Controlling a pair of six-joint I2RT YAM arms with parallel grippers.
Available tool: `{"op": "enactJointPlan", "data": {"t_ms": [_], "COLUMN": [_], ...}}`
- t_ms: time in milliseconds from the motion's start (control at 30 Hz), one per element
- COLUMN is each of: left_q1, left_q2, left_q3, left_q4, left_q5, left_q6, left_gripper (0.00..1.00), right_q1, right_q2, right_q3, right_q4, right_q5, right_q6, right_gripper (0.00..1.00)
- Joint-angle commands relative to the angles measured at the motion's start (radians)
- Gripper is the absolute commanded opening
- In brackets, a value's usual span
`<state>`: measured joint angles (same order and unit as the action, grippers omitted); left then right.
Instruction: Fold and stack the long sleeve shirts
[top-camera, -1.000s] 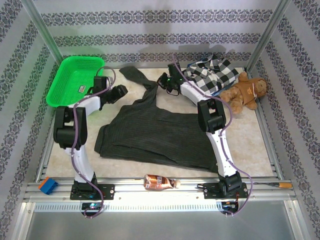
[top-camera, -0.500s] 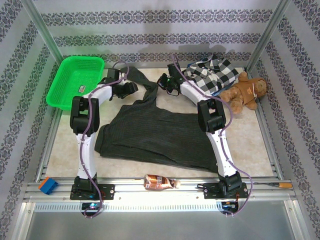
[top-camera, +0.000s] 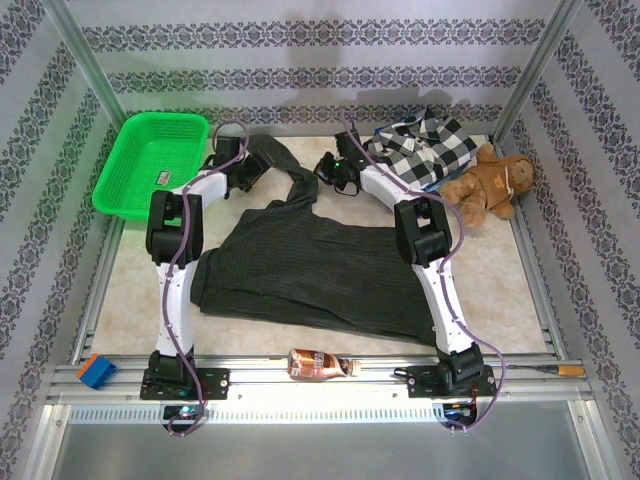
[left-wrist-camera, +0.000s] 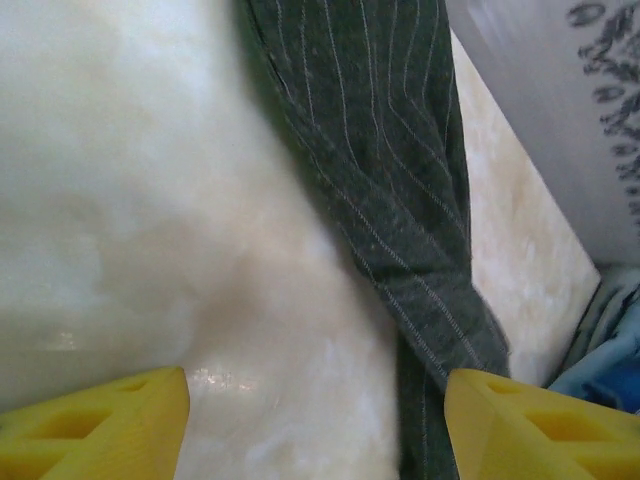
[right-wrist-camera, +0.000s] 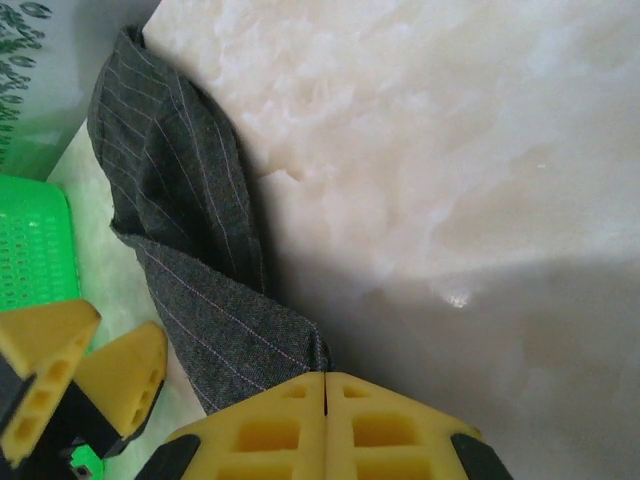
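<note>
The dark charcoal pinstriped shirt (top-camera: 320, 270) lies spread mid-table, one sleeve (top-camera: 283, 165) running up towards the back wall. My left gripper (top-camera: 250, 176) hovers open over that sleeve; in the left wrist view the sleeve (left-wrist-camera: 400, 210) passes just inside the right fingertip (left-wrist-camera: 540, 425) of the left gripper (left-wrist-camera: 315, 425). My right gripper (top-camera: 328, 172) is shut, with the edge of the sleeve (right-wrist-camera: 200, 270) pinched at its tips (right-wrist-camera: 325, 385). The black-and-white checked shirt (top-camera: 425, 145) lies at the back right on a blue garment (left-wrist-camera: 610, 350).
A green basket (top-camera: 150, 160) stands at the back left. A brown teddy bear (top-camera: 492, 185) sits right of the checked shirt. A bottle (top-camera: 320, 364), a blue block (top-camera: 95, 370) and a screwdriver (top-camera: 555, 370) rest along the front rail.
My left arm has swung away from the basket, back and right to the sleeve, and its jaws have widened a little. The right arm has stayed put.
</note>
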<state>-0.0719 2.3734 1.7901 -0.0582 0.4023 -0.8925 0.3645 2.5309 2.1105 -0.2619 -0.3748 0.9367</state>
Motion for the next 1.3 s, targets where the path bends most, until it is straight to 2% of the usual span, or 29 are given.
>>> {"op": "enactJointPlan", "data": {"t_ms": [0,167,367,500,633,767,967,1167,1200,1267], "left_q1": [0.003,-0.002,-0.013,-0.023,-0.034,-0.045,-0.063,-0.065,-0.065,-0.063], "left_q2": [0.069,0.148,0.268,0.32,0.328,0.313,0.325,0.285,0.257,0.188], "left_q3": [0.074,0.194,0.406,0.498,0.524,0.548,0.68,0.67,0.642,0.558], "left_q4": [0.066,0.08,-0.05,-0.056,-0.044,-0.003,-0.017,-0.045,-0.058,-0.069], "left_q5": [-0.046,-0.058,-0.052,-0.022,-0.012,-0.026,-0.026,-0.011,-0.012,-0.001], "left_q6": [-0.122,-0.193,-0.217,-0.227,-0.218,-0.193,-0.167,-0.152,-0.142,-0.12], "left_gripper": [0.68,0.66,0.58,0.43,0.14,0.0,0.0,0.01,0.11,0.39], "right_q1": [0.014,0.02,0.021,0.022,0.018,0.011,-0.007,-0.022,-0.025,-0.029], "right_q2": [-0.037,-0.035,-0.037,-0.036,-0.036,-0.047,-0.07,-0.092,-0.1,-0.118], "right_q3": [-0.018,-0.021,-0.023,-0.021,-0.023,-0.046,-0.097,-0.127,-0.129,-0.122], "right_q4": [-0.004,-0.001,0.004,0.006,0.007,0.01,0.026,0.027,0.017,-0.025], "right_q5": [-0.037,-0.065,-0.082,-0.095,-0.101,-0.098,-0.093,-0.071,-0.054,-0.001], "right_q6": [-0.019,-0.025,-0.027,-0.027,-0.028,-0.028,-0.025,-0.031,-0.04,-0.077], "right_gripper": [0.0,0.0,0.0,0.0,0.0,0.0,0.0,0.03,0.06,0.12]}}
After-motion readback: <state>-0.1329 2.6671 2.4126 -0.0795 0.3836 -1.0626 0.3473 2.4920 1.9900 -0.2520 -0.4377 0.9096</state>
